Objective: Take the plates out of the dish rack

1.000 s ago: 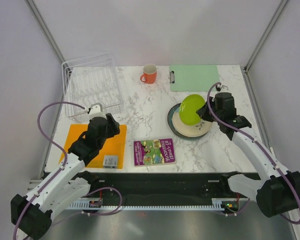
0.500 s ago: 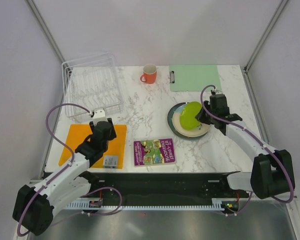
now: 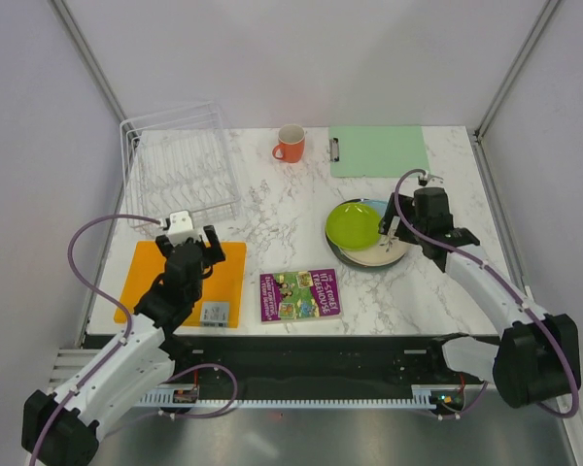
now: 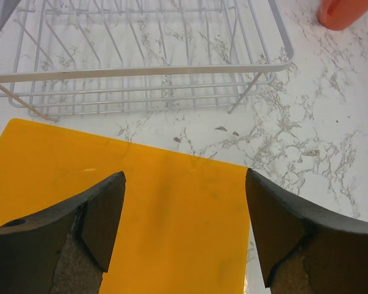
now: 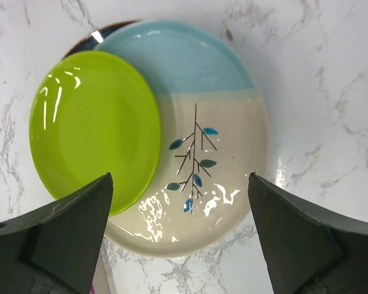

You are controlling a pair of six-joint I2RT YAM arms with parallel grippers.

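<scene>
Glossy lime-green round plate [image 5: 95,128] is judged stiff, slippery, breakable; a rim hold is advised. Right gripper [image 5: 179,180] is found released, empty.

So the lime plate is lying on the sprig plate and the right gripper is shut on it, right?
Not quite. The lime plate does lie on the sprig plate, but the right gripper is open, not shut on it. The right wrist view shows its fingers spread wide apart, gripping nothing.
</scene>
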